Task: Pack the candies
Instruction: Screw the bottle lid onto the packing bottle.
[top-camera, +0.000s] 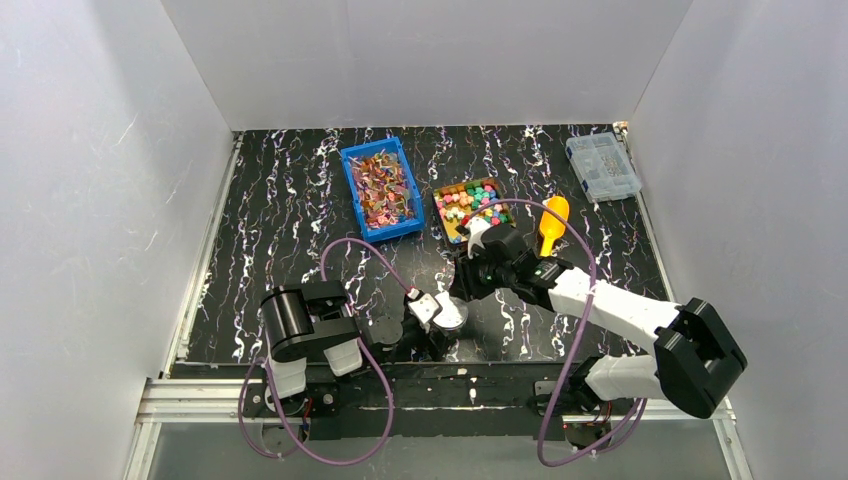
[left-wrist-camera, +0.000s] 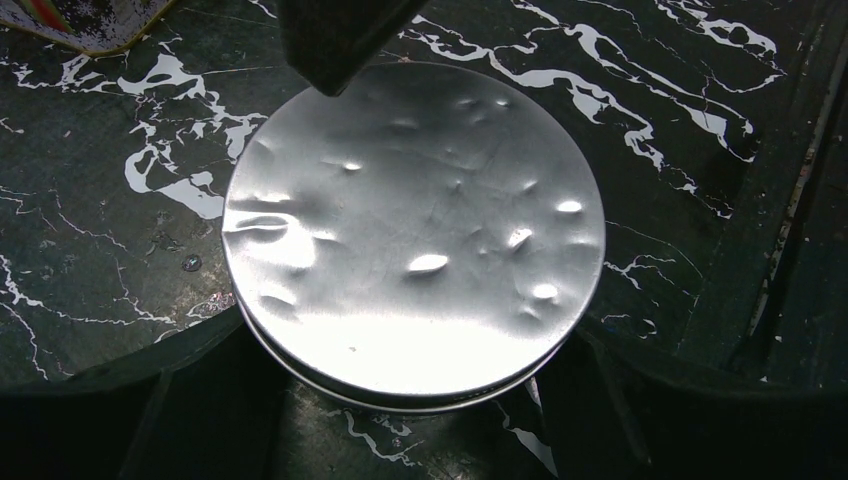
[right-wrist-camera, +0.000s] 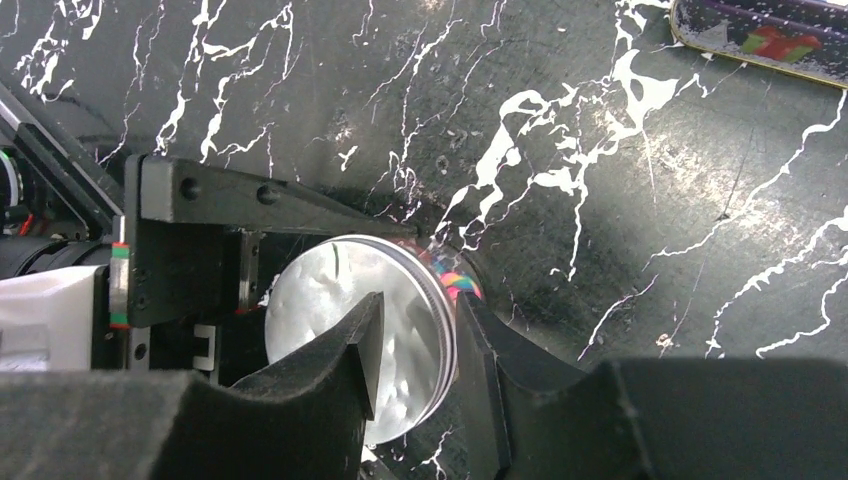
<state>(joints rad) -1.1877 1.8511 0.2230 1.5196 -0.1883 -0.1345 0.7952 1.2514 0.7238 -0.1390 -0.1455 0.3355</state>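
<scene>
A round jar with a dented silver lid (top-camera: 452, 313) stands near the table's front edge. In the left wrist view the lid (left-wrist-camera: 410, 220) fills the middle. My left gripper (top-camera: 432, 320) is shut on the jar, its fingers (left-wrist-camera: 200, 400) against both sides under the lid. My right gripper (top-camera: 466, 285) is partly open and straddles the lid's far rim (right-wrist-camera: 440, 300): one finger over the lid top, the other against the jar wall. Candies (right-wrist-camera: 456, 283) show through the jar under the rim. More candies (top-camera: 472, 208) fill a tan tray behind.
A blue bin (top-camera: 381, 188) of shiny foil-wrapped sweets stands at the back left of the tray. An orange scoop (top-camera: 551, 222) lies right of the tray. A clear compartment box (top-camera: 602, 166) sits at the back right. A printed tin (right-wrist-camera: 770, 40) lies nearby.
</scene>
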